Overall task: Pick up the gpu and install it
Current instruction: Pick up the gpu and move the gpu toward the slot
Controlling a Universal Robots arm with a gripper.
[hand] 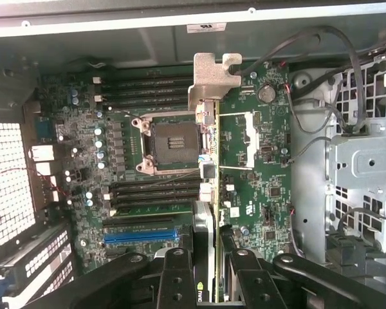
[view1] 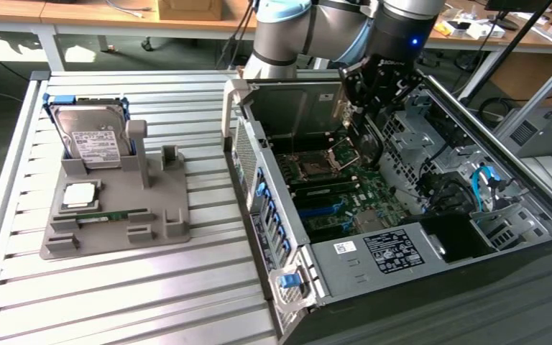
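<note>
The gpu [hand: 210, 193] hangs edge-on over the motherboard [hand: 264, 167] in the wrist view. It is a thin card, and its silver end bracket [hand: 212, 80] is at the end away from the gripper. My gripper [hand: 210, 264] is shut on it, with a black finger [hand: 175, 273] on each side. In the exterior view the gripper [view1: 372, 90] is inside the open computer case [view1: 353, 269], above the motherboard [view1: 338, 194]. The gpu [view1: 362, 138] hangs below it, clear of the board. A blue slot [hand: 141, 236] lies to one side of the card.
On the slatted table at the exterior view's left, a grey holder [view1: 166, 223] carries a hard drive [view1: 89, 136] and a green RAM stick [view1: 113, 215]. Inside the case are the CPU socket [hand: 174, 145], drive cages [view1: 430, 122] and loose cables [view1: 482, 183].
</note>
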